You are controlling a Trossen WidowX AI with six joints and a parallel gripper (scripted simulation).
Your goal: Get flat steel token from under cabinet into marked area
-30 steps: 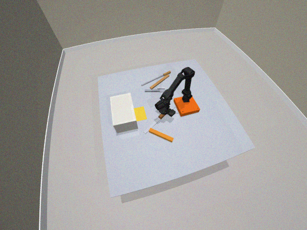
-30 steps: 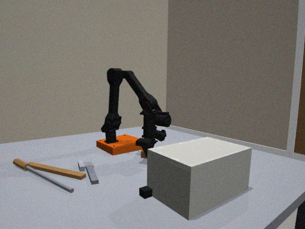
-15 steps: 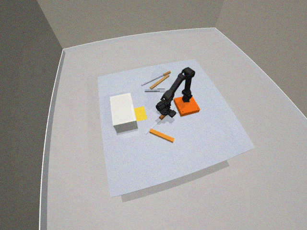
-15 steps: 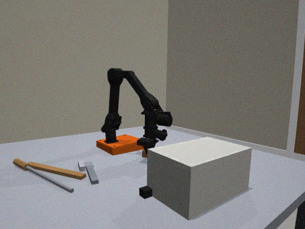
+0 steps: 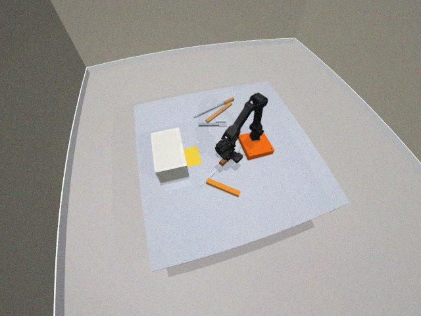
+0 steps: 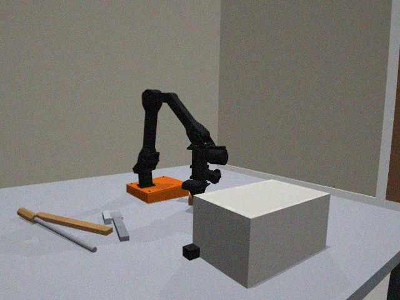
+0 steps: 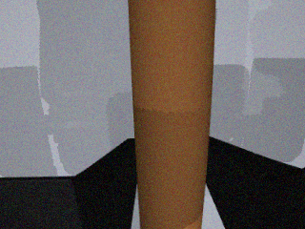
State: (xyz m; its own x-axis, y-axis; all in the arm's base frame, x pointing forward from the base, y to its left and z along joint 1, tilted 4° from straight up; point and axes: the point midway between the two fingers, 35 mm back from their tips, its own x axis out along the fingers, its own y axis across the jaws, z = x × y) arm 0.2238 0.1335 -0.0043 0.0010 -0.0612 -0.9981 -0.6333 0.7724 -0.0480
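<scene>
My gripper (image 5: 228, 158) (image 7: 167, 145) is shut on the brown handle (image 5: 222, 162) (image 6: 190, 199) (image 7: 172, 72) of a tool, low over the table between the orange base and the cabinet. The tool's thin pale shaft (image 5: 211, 174) points away from the base, toward the side of the cabinet's near end in the top view. The white-topped cabinet (image 5: 168, 149) (image 6: 261, 200) stands on the table. The yellow marked area (image 5: 193, 156) lies in front of it; no token shows on it. The token and vent slots are not visible in any view.
An orange bar (image 5: 223, 187) lies near the shaft's tip. A rod with a wooden handle (image 5: 212, 108) (image 6: 64, 233), a wooden stick (image 5: 218, 112) (image 6: 75, 223) and a grey metal piece (image 5: 208, 124) (image 6: 120, 228) lie on the other side. A black cube (image 6: 191, 251) sits by the cabinet.
</scene>
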